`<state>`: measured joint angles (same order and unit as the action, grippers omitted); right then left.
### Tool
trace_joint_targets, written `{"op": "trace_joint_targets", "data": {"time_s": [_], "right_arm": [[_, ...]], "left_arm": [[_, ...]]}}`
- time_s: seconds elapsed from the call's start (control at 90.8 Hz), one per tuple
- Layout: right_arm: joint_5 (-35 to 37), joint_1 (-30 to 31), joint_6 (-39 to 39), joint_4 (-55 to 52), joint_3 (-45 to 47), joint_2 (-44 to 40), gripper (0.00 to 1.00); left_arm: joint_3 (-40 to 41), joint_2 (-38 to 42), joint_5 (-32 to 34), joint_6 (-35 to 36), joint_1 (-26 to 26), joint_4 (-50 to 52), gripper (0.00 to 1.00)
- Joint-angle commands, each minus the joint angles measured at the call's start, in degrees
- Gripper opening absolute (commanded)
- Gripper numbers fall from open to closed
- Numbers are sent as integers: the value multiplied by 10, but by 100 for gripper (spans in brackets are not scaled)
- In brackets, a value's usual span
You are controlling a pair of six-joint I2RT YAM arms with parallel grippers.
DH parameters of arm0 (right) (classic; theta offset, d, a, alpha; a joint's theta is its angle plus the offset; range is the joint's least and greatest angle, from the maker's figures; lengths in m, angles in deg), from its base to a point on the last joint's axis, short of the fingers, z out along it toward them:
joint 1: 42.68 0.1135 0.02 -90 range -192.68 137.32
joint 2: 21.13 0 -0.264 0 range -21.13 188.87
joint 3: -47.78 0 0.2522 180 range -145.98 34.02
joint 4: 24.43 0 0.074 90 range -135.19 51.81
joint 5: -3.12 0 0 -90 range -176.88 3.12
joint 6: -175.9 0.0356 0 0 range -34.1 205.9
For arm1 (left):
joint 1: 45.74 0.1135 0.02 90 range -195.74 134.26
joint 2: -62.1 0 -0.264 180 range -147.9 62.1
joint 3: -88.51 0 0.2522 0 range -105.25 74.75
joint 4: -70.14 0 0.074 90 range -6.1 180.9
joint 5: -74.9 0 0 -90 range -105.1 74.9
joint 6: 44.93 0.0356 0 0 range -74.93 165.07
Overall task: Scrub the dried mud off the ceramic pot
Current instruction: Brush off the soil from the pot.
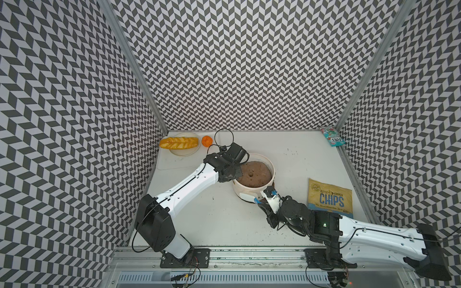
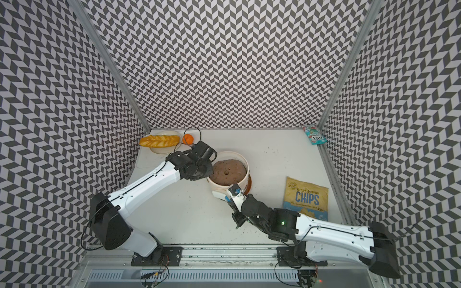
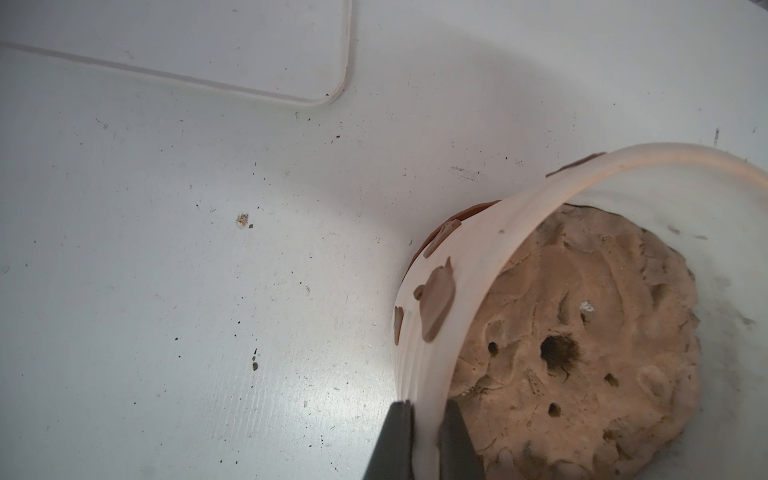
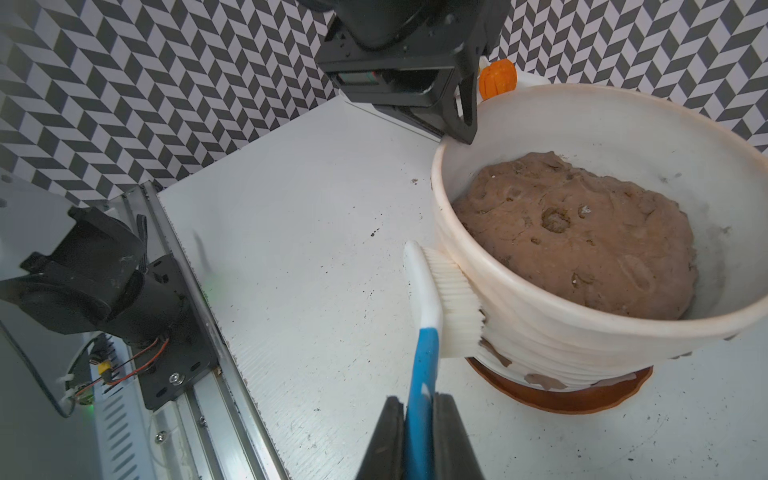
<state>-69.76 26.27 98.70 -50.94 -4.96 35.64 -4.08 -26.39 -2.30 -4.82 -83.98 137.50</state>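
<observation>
The ceramic pot [image 1: 243, 190] [image 2: 219, 185] stands mid-table on a brown saucer [image 4: 573, 395], cream-white and ribbed, with a round brown mass [image 1: 254, 174] inside. Dried mud [image 3: 436, 307] [image 4: 544, 380] shows as brown blotches on its outer wall. My left gripper [image 3: 428, 411] [image 1: 234, 172] is shut on the pot's rim [image 3: 478, 257], one finger inside and one outside. My right gripper [image 4: 419, 403] [image 1: 268, 199] is shut on the blue handle of a white brush [image 4: 428, 307]. The brush's bristles [image 4: 455, 299] press against the pot's near wall, just above a mud blotch.
A yellow chips bag [image 1: 330, 197] lies right of the pot. A plate [image 1: 192, 151] with bread and an orange fruit [image 1: 207, 141] sit at the back left on a white board [image 3: 208, 41]. A snack packet [image 1: 333, 136] lies in the back right corner. Dark crumbs speckle the table.
</observation>
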Motion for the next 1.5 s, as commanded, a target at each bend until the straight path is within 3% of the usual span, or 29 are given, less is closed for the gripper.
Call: {"op": "trace_joint_targets", "data": {"time_s": [0.0, 0.11, 0.463, 0.727, 0.925, 1.157, 1.487], "right_arm": [[14, -59, -24, 0, -10, 18, 0], [-8, -90, -7, -28, -15, 23, 0], [-81, -90, 63, -31, 31, 59, 0], [-149, -34, -19, 0, 22, -10, 0], [-101, -38, -67, 12, -15, -25, 0], [-106, -97, -100, -7, -50, 12, 0], [-92, -153, -59, -36, -16, 42, 0]], "left_arm": [[7, -2, -1, 7, 2, -56, 7], [8, -1, 2, 13, 3, -57, 6], [9, 8, 7, 25, 18, -61, 6], [10, 6, 3, 35, 22, -69, 6], [10, 9, 3, 54, 22, -77, 6], [12, 5, -9, 96, 26, -95, 3], [17, 5, -2, 134, 32, -102, 1]]}}
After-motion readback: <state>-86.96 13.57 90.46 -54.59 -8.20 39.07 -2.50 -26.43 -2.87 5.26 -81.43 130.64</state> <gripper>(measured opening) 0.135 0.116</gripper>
